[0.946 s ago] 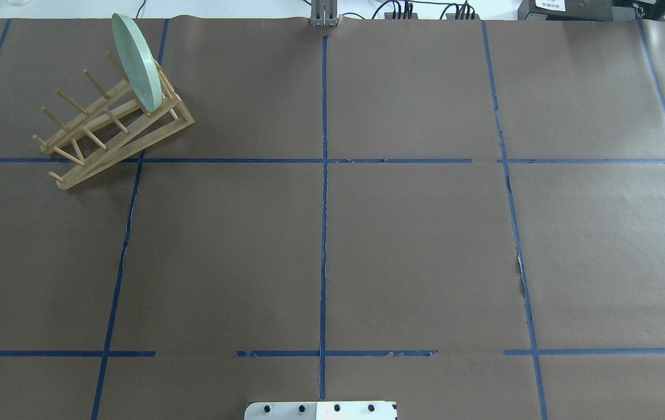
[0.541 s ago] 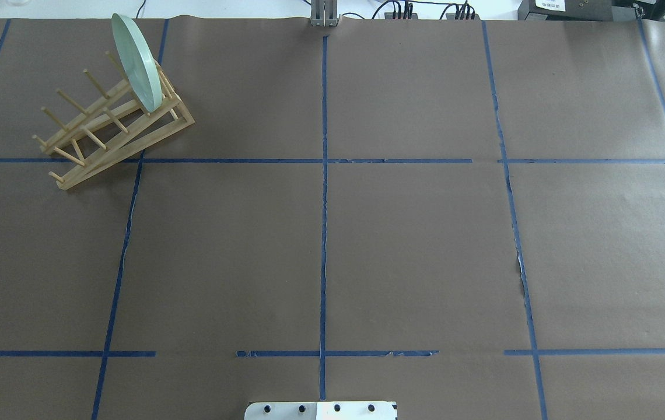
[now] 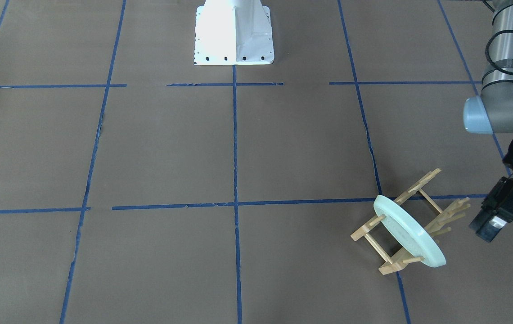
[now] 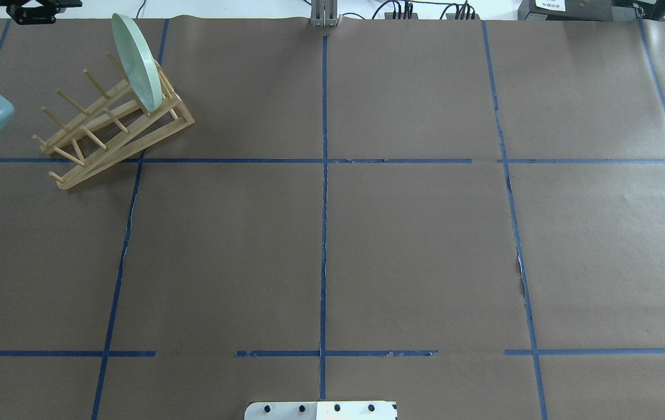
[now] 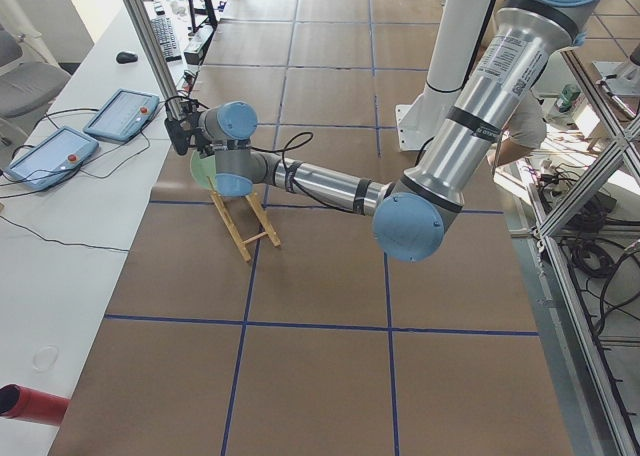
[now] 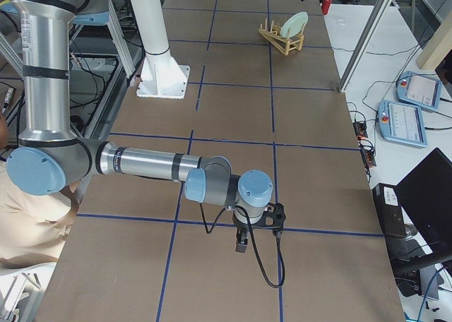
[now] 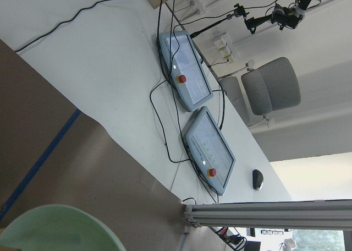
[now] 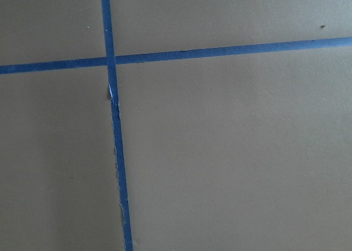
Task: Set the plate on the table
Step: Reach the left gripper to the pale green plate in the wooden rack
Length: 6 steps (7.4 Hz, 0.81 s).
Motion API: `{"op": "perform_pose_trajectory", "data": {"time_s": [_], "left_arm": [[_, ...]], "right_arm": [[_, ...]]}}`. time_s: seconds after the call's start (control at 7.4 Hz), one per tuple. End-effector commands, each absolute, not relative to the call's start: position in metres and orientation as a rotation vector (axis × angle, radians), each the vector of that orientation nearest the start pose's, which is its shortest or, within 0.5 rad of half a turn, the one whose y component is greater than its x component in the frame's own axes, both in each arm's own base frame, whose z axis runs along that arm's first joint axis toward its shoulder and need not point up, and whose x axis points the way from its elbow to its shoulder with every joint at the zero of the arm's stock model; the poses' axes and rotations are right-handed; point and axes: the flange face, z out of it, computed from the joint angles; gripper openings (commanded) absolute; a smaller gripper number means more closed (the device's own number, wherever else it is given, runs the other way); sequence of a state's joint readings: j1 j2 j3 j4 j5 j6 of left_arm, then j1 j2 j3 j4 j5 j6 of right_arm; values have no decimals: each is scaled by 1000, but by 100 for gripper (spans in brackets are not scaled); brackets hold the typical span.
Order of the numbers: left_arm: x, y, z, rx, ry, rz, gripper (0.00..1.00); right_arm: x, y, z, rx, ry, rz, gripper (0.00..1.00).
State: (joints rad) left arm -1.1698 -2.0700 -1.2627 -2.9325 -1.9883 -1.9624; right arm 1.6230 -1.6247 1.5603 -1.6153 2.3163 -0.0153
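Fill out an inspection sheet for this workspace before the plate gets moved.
Surface: table brown, gridded with blue tape, frayed in spots.
Job's things: plate stands on edge in an end slot of the wooden rack, not yet on the table.
Clutter: nothing seen.
Grippers: left gripper beside the rack, clear of the plate, jaws unclear; right gripper points down over the table, jaws unclear.
Cables: cable loops off the right wrist.
Surroundings: two control tablets on a white bench.

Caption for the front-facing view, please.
Mint-green plate stands on edge in the wooden rack on the taped table; left gripper hangs beside the rack, touching nothing.
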Motion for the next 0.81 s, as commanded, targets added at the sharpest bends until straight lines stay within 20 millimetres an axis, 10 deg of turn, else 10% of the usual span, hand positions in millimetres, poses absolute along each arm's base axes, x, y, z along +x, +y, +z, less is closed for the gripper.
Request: {"op": "perform_pose_trajectory", "data": {"time_s": [0.0,0.41,0.68], "left_arm": [[229,-664,374,237,1615,-972,87],[247,-658,383,213,1601,-965,81],[248,-657,381,219,1603,-956,0]], "right_arm": [[90,-456,695,-77,-748,75,100],[90,-456,696,-79,-748,76,100],[90,-456,695,-77,-748,75,100]]}}
